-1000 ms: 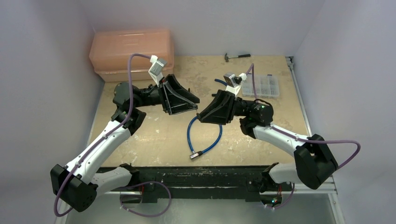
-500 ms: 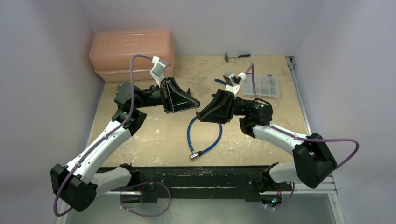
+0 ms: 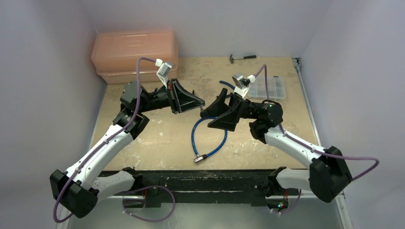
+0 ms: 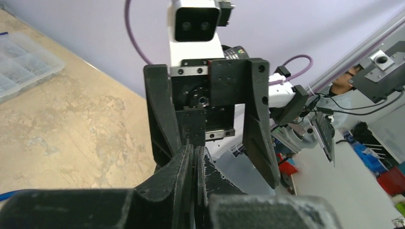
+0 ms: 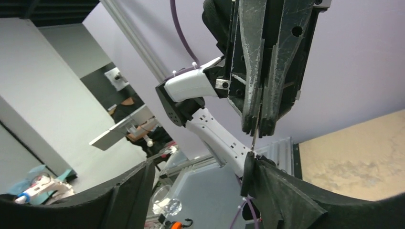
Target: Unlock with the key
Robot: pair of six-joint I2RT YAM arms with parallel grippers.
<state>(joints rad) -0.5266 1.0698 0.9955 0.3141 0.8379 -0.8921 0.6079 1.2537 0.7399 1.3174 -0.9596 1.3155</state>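
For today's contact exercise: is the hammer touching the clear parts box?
Apart. The top view shows bare tabletop between the hammer and the clear parts box.

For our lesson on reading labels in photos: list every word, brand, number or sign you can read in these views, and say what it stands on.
No text can be read anywhere.
Toolbox, parts box, hammer, cable: no print shows.
Left gripper, right gripper: plain black, no marks.
Thin key at the left gripper's tips: too small to tell.
Background clutter in the wrist views: too blurred to read.
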